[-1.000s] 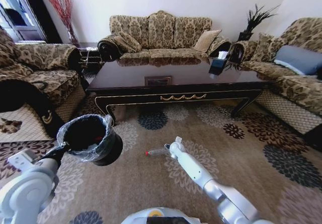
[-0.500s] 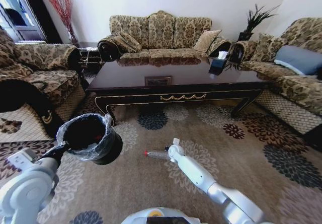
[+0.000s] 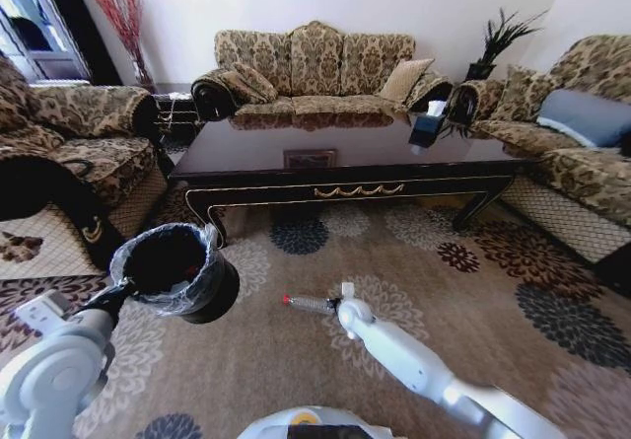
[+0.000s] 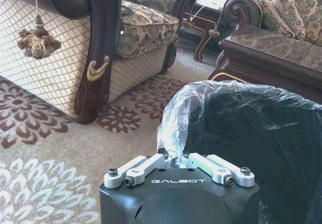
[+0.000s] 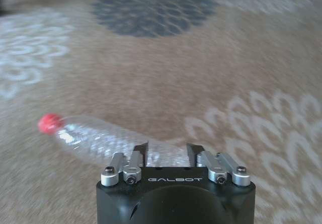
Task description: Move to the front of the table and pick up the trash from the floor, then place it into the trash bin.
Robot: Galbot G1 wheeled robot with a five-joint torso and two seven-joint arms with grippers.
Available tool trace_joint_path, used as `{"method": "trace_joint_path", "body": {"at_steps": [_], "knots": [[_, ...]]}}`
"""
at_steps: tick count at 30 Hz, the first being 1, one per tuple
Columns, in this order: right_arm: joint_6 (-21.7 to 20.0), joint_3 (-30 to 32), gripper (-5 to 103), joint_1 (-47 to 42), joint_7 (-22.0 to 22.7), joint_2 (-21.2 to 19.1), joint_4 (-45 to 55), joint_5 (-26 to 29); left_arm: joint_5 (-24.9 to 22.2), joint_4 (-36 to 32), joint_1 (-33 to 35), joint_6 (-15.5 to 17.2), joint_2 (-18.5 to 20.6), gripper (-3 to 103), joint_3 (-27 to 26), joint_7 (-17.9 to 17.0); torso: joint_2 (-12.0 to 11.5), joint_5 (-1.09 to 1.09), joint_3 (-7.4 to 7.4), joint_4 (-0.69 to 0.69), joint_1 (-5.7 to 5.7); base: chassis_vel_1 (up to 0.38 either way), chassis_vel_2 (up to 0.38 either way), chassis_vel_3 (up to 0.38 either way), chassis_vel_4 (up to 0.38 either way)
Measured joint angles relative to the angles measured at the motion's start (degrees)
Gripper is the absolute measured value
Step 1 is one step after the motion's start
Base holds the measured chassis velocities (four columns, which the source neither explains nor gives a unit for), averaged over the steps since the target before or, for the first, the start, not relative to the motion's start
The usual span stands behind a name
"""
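At the left of the head view, the left gripper [image 4: 177,159] is pinched closed on the rim of the small round black trash bin [image 3: 187,281] with its crinkly clear plastic liner, and carries it clear of the beige carpeted floor [image 3: 473,291] patterned with large flower medallions. A small red object lies inside the bin, too small to identify.

Toward the centre, the clear plastic bottle with a red cap [image 3: 306,304] lies on its side on the carpet, cap pointing toward the bin side. The right gripper [image 5: 168,151] sits at the bottle's base end, its two fingers spread to either side of the body; they look parted rather than closed on it, so the bottle is judged not yet grasped and still rests on the floor.

Beyond both stands the long low glossy dark wood table [image 3: 345,163] with gold trim, directly ahead, so the approach to its front appears done. What remains, by this reading, is closing on the bottle, lifting it, and dropping it into the held bin.
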Motion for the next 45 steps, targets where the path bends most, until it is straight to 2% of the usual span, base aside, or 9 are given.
{"method": "trace_joint_path", "body": {"at_steps": [6, 7, 11, 14, 17, 27, 38, 44, 45], "knots": [[7.85, -5.24, 63, 1.34, -13.36, -3.90, -0.05, -8.73, 0.17, -0.19, 0.22, 0.00, -0.18, 4, -0.06, 0.10, 0.00, 0.00, 0.00, -0.01, 0.00, 0.000, 0.000, 0.000, 0.000], [7.85, -5.24, 63, 1.34, -13.36, -3.90, -0.05, -8.73, 0.17, -0.19, 0.22, 0.00, -0.18, 4, -0.06, 0.10, 0.00, 0.00, 0.00, -0.01, 0.00, 0.000, 0.000, 0.000, 0.000], [13.47, -9.01, 86, 4.53, -23.16, -4.83, -3.86, -15.45, 0.89, -0.19, 0.13, 0.00, -0.53, 4, 0.76, 0.15, 0.00, 0.00, 0.00, 0.00, 0.00, 0.000, 0.000, 0.000, 0.000], [14.61, -10.61, 90, 5.87, -25.21, -4.93, -5.28, -16.79, 1.00, -0.22, 0.03, 0.00, -0.71, 4, 1.09, 0.18, 0.00, 0.00, 0.00, -0.01, 0.00, 0.000, 0.000, 0.000, 0.000], [15.79, -13.50, 100, 7.88, -25.82, -4.75, -7.36, -17.02, 1.28, -0.09, -0.18, 0.00, -0.79, 4, 1.35, 0.21, 0.00, -0.01, 0.00, -0.01, 0.00, 0.000, 0.000, 0.000, 0.000], [18.97, -23.57, 100, 12.92, -27.27, -3.71, -16.17, -18.34, 1.23, 0.17, -0.96, 0.00, -0.71, 4, 0.78, 0.20, 0.00, -0.01, 0.01, -0.01, 0.00, 0.000, 0.000, 0.000, 0.000], [19.44, -25.83, 100, 14.21, -27.15, 0.34, -20.28, -17.01, 1.17, 0.47, -1.16, 0.00, -1.34, 4, 0.67, 0.21, 0.00, 0.00, 0.00, 0.01, 0.00, 0.000, 0.000, 0.000, 0.000], [19.20, -25.33, 98, 13.78, -27.49, -0.38, -19.68, -17.40, 1.44, 1.13, -1.62, 0.00, -1.00, 4, 1.31, 0.20, 0.00, 0.00, 0.01, 0.00, 0.00, 0.000, 0.000, 0.000, 0.000], [19.17, -25.07, 93, 13.64, -27.63, -0.80, -19.22, -17.37, 1.61, 1.30, -1.74, 0.00, -1.00, 4, 1.57, 0.20, 0.00, 0.00, 0.00, -0.01, 0.00, 0.000, 0.000, 0.000, 0.000]]}}
